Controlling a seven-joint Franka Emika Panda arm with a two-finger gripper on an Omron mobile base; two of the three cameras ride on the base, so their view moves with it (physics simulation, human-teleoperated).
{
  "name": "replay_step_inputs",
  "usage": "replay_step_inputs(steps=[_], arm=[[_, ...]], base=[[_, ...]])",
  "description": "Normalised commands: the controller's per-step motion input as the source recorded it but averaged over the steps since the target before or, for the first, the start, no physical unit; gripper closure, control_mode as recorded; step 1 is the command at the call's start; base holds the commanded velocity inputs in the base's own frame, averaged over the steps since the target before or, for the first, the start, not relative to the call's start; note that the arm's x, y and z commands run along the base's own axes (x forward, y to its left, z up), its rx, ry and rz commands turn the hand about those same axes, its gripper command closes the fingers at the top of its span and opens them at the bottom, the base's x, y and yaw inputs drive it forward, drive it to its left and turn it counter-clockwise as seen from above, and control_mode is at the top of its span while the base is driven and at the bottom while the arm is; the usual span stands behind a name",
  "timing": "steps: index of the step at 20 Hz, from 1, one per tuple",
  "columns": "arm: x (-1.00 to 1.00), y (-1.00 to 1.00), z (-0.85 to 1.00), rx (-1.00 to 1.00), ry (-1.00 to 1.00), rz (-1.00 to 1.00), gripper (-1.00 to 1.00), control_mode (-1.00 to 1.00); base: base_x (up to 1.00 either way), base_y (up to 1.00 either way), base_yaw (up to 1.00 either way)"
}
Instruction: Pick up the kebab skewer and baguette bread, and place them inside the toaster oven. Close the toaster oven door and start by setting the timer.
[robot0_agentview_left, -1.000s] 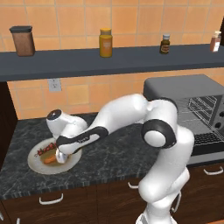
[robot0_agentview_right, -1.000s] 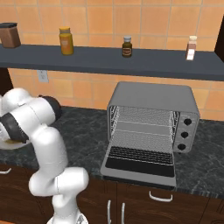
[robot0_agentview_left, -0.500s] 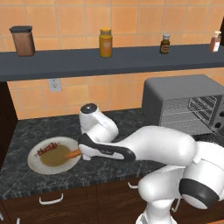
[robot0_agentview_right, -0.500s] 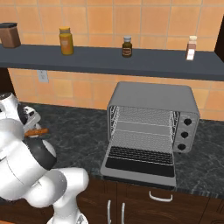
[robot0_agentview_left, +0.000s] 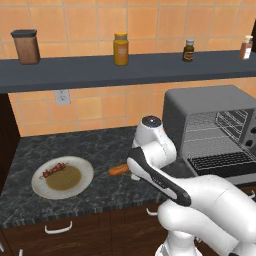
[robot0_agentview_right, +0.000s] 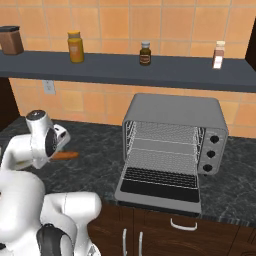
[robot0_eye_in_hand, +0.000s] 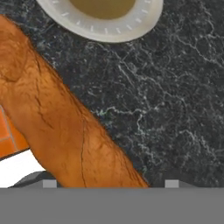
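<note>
On the counter (robot0_agentview_left: 100, 150), your tool (robot0_eye_in_hand: 107, 181) carries the baguette bread (robot0_eye_in_hand: 57, 127) clear of the plate (robot0_agentview_left: 62, 177), jaws set wide around the loaf. The kebab skewer (robot0_agentview_left: 54, 170) lies on the plate; the toaster oven (robot0_agentview_right: 175, 145) has its door (robot0_agentview_right: 160, 184) dropped open.

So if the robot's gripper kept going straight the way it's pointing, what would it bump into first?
Probably the baguette bread. In the hand view the loaf slants right in front of the gripper, very close, with the dark counter behind it and the plate farther on. How close it is, I can't tell exactly.
</note>
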Motion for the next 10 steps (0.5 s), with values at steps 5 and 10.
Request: replay_step_inputs(steps=[5, 10], arm=[[-0.04, -1.0, 0.15, 0.03, 0.0, 0.01, 1.0, -1.0], [-0.08, -1.0, 0.3, 0.02, 0.0, 0.03, 1.0, -1.0]], base=[[0.0, 0.0, 0.0], [0.0, 0.0, 0.0]])
